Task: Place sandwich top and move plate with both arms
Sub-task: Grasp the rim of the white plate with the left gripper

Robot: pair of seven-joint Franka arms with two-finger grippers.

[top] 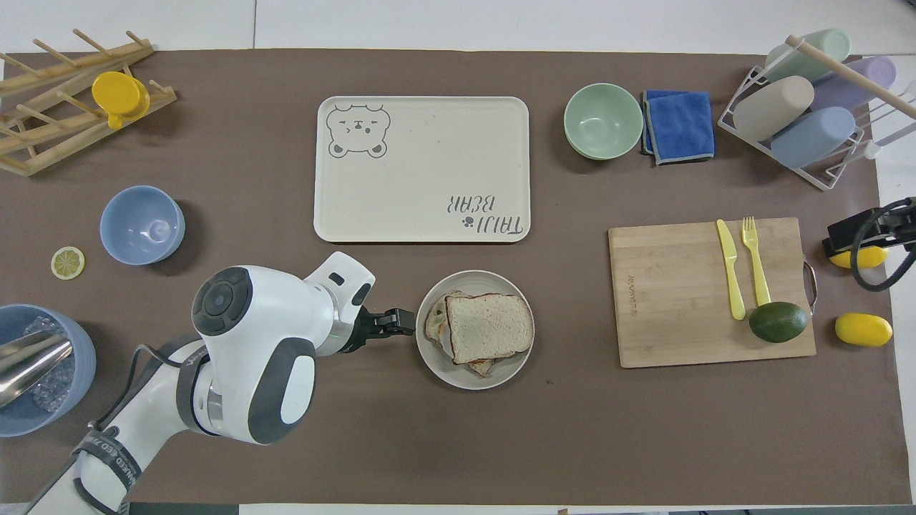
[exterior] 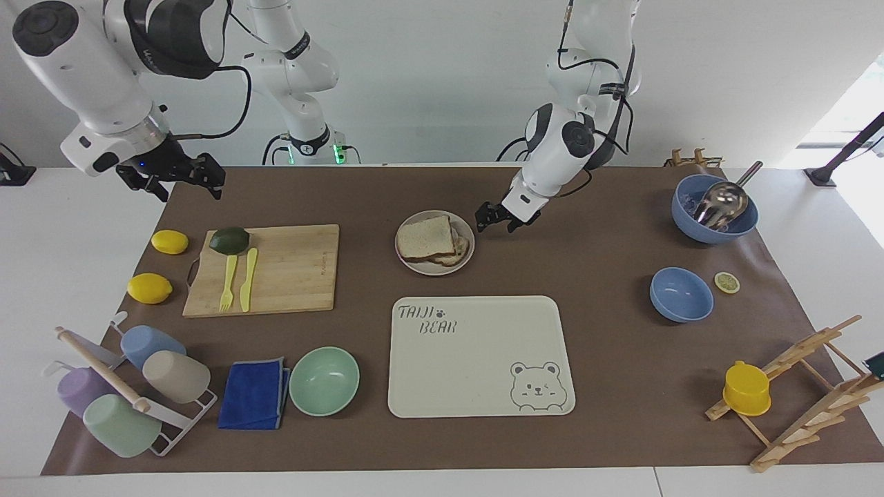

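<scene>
1. Right arm: waited, raised at its own end of the table. Judged to be held clear until the two-arm carry.
2. Left arm: reached in low toward the middle of the table, so that its gripper could meet the plate's edge.
3. Tray: lay flat, farther from the robots than the plate, with nothing on it. A likely destination, though that was only a judgement.
4. Plate: sat mid-table, just nearer to the robots than the tray, carrying the stacked sandwich.
5. Sandwich top: lay flat on the stack on the plate, so the placing step looked done and the plate move remained.
6. Left gripper: hung just beside the plate's rim, on the left arm's side. Its jaws stood apart and held nothing. Contact with the rim could not be confirmed.
7. Right gripper: hung over the mat's edge beside the lemons, jaws apart and empty.
</scene>
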